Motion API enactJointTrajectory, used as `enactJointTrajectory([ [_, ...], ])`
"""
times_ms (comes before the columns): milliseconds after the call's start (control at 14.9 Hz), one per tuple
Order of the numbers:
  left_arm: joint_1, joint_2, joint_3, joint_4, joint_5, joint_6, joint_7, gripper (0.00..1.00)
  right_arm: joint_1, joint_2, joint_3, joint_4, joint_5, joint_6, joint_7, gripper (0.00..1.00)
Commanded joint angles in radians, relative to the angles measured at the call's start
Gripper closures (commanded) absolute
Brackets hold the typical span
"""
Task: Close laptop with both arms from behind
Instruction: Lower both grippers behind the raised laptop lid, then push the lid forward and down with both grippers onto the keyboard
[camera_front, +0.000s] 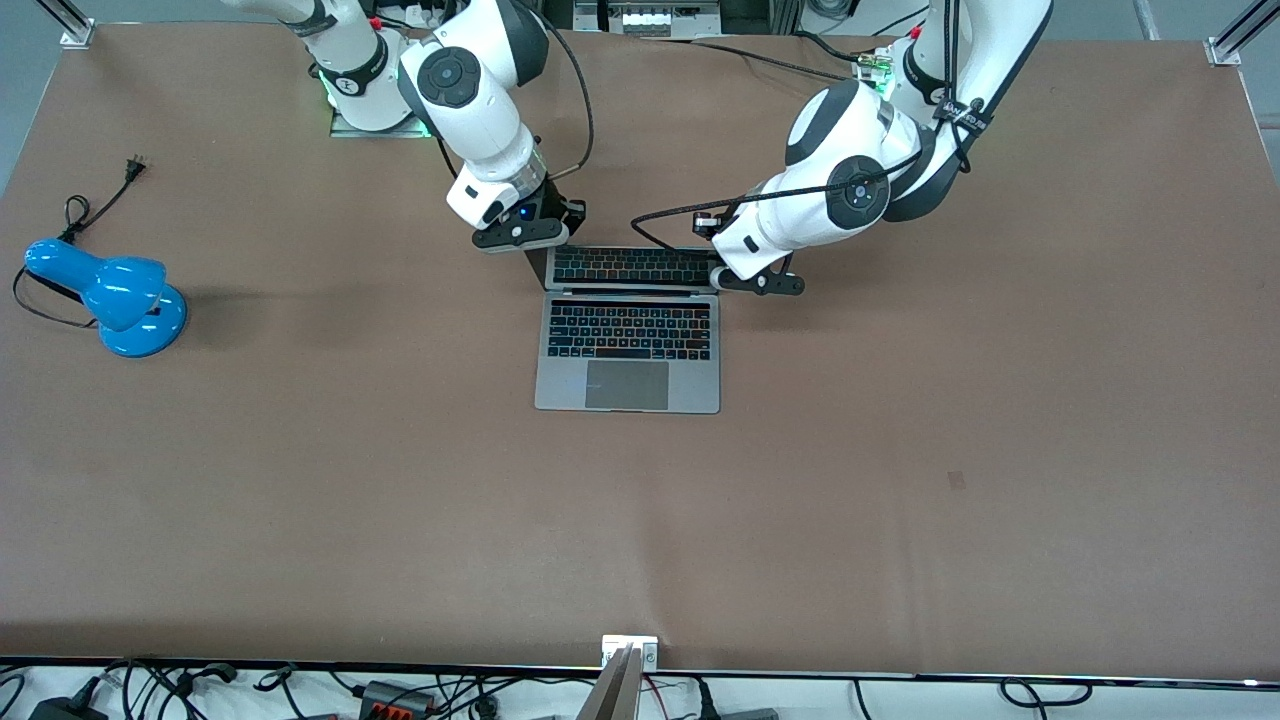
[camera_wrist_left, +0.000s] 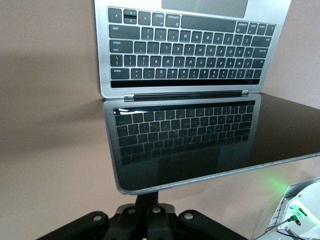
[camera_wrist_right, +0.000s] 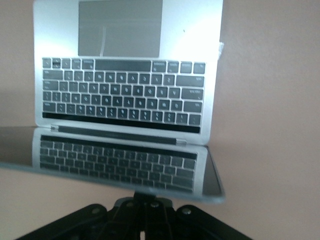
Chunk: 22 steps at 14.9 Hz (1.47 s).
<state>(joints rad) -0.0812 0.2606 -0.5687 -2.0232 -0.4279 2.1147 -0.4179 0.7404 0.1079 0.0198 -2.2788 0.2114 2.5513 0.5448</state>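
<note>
The grey laptop (camera_front: 628, 345) lies open in the middle of the table, its dark screen (camera_front: 630, 265) tilted over the keyboard and mirroring the keys. My right gripper (camera_front: 540, 240) is shut, its fingertips at the lid's top edge near the corner toward the right arm's end. My left gripper (camera_front: 728, 276) is shut at the lid's other top corner. In the left wrist view the closed fingers (camera_wrist_left: 148, 199) touch the edge of the screen (camera_wrist_left: 200, 145). In the right wrist view the closed fingers (camera_wrist_right: 145, 196) meet the lid's edge below the keyboard (camera_wrist_right: 125, 95).
A blue desk lamp (camera_front: 110, 295) with a black cord lies at the right arm's end of the table. A metal bracket (camera_front: 630, 650) sits at the table's edge nearest the front camera, with cables below it.
</note>
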Motion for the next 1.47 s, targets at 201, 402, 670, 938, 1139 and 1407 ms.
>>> enactJointTrajectory([
  [201, -0.003, 0.078, 0.004, 0.066, 0.057, 0.037, -0.013, 0.99, -0.012, 0.085, -0.026, 0.102, -0.003, 0.060, -0.034, 1.00],
  [402, -0.003, 0.106, 0.007, 0.090, 0.067, 0.036, -0.021, 0.99, -0.058, 0.111, -0.029, 0.134, -0.004, 0.061, -0.092, 1.00],
  [670, -0.003, 0.228, 0.012, 0.185, 0.156, 0.036, -0.082, 0.99, -0.098, 0.176, -0.029, 0.205, -0.004, 0.063, -0.146, 1.00],
  [938, -0.006, 0.403, 0.020, 0.355, 0.239, -0.013, -0.159, 0.99, -0.096, 0.233, -0.029, 0.266, -0.004, 0.064, -0.144, 1.00],
  [1139, -0.018, 0.463, 0.021, 0.420, 0.250, -0.055, -0.170, 0.99, -0.098, 0.275, -0.029, 0.298, -0.004, 0.082, -0.146, 1.00],
  [1407, -0.022, 0.502, 0.032, 0.461, 0.281, -0.056, -0.173, 0.99, -0.098, 0.303, -0.029, 0.304, -0.004, 0.138, -0.146, 1.00],
])
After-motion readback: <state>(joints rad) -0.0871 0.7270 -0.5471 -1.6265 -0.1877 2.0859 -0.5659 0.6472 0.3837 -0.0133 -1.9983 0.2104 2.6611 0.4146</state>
